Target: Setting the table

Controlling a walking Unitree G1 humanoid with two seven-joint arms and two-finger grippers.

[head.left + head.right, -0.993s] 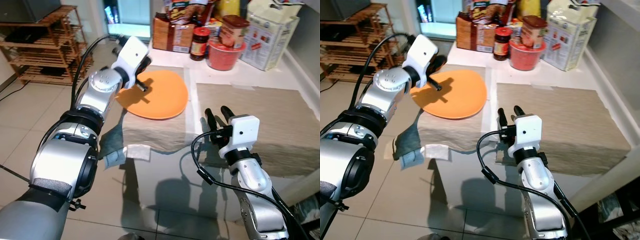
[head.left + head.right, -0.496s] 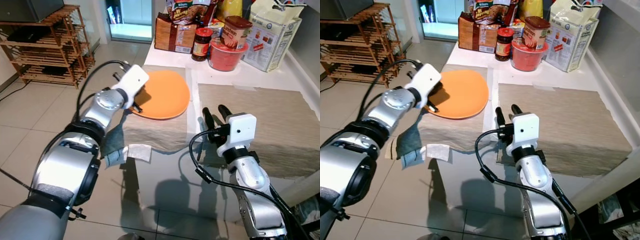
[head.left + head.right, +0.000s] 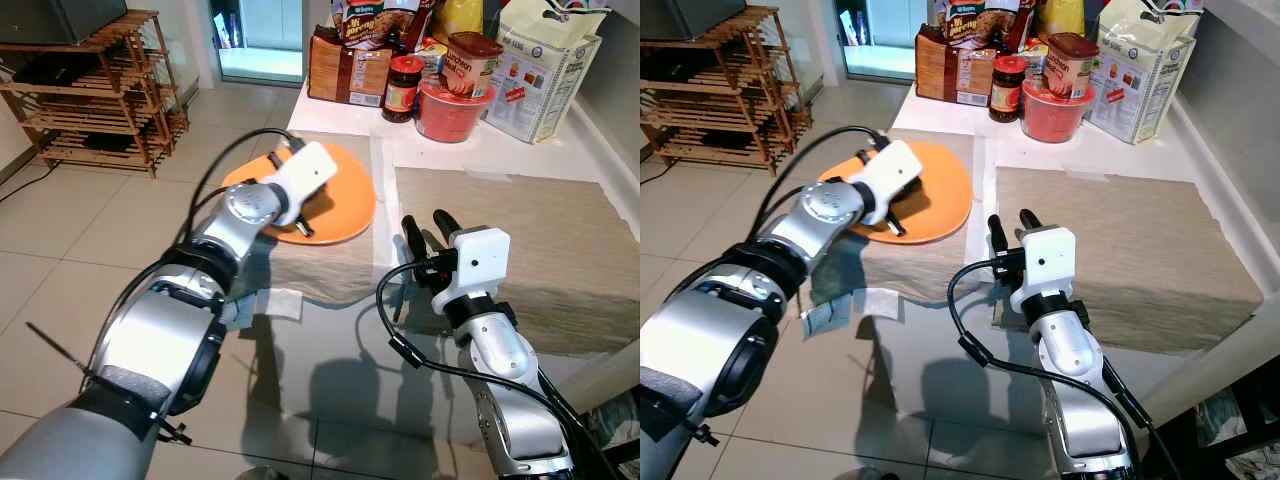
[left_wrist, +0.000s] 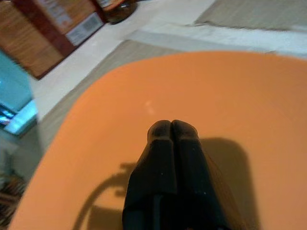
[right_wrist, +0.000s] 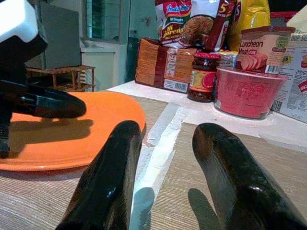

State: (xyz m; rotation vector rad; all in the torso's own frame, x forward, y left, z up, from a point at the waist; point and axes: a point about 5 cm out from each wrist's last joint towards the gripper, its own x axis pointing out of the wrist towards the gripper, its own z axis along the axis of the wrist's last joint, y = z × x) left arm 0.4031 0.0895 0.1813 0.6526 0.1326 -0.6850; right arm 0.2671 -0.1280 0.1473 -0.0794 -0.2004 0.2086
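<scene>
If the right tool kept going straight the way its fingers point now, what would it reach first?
Probably the brown box at the back of the table: the right tool, fingers apart, points across the bare placemat toward it. The orange plate lies off to its left. Depth is hard to judge.

The left arm reaches forward and across toward the middle, its silver upper arm and elbow large in the foreground of the head views and its forearm angled up and to the right. A black cable loops over the wrist. The left gripper point(image 4: 171, 125) has its two black fingers pressed together, tips side by side with no gap. The right arm rises from the lower right, forearm nearly upright, a black cable hanging in a loop beside it. The right gripper point(image 3: 427, 228) points forward, its two fingers point(image 5: 112, 177) spread apart with a clear gap between them.
</scene>
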